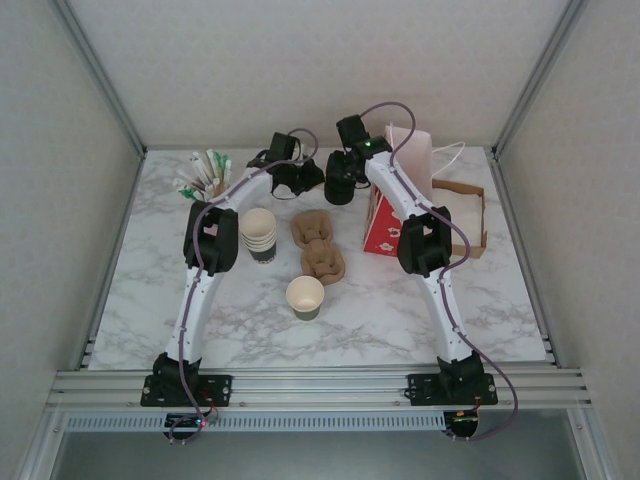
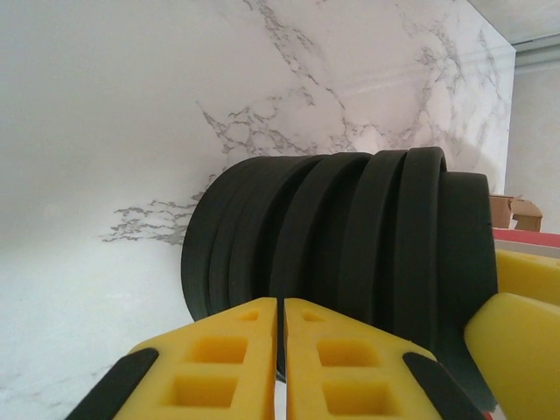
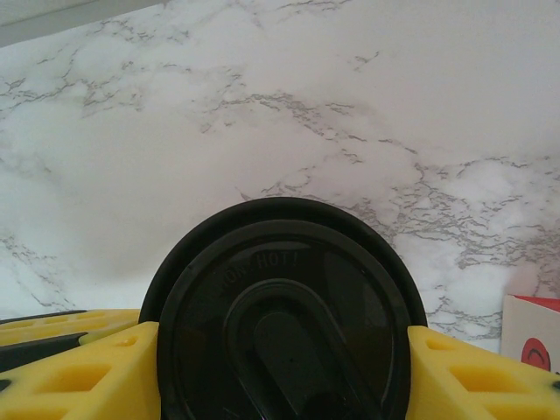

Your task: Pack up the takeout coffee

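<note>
The single paper cup point(image 1: 305, 297) stands open and upright at the table's middle front, away from both arms. At the back centre a stack of black lids point(image 1: 339, 192) sits between the two grippers. My right gripper point(image 1: 342, 180) is part open around that stack point(image 3: 289, 262), with a yellow finger pressed on each side of its rim point(image 3: 284, 331). The top lid faces the right wrist camera. My left gripper point(image 1: 312, 180) is shut, its fingertips point(image 2: 282, 302) nearly touching the stack's side point(image 2: 350, 236). Whether they nip a rim I cannot tell.
A taller stack of nested cups point(image 1: 260, 235) stands left of a brown pulp cup carrier point(image 1: 318, 246). A red-and-white carton point(image 1: 383, 228) and an open brown cardboard box point(image 1: 462, 215) lie at the right, under the right arm. A holder of sticks and sachets point(image 1: 205, 176) is at the back left.
</note>
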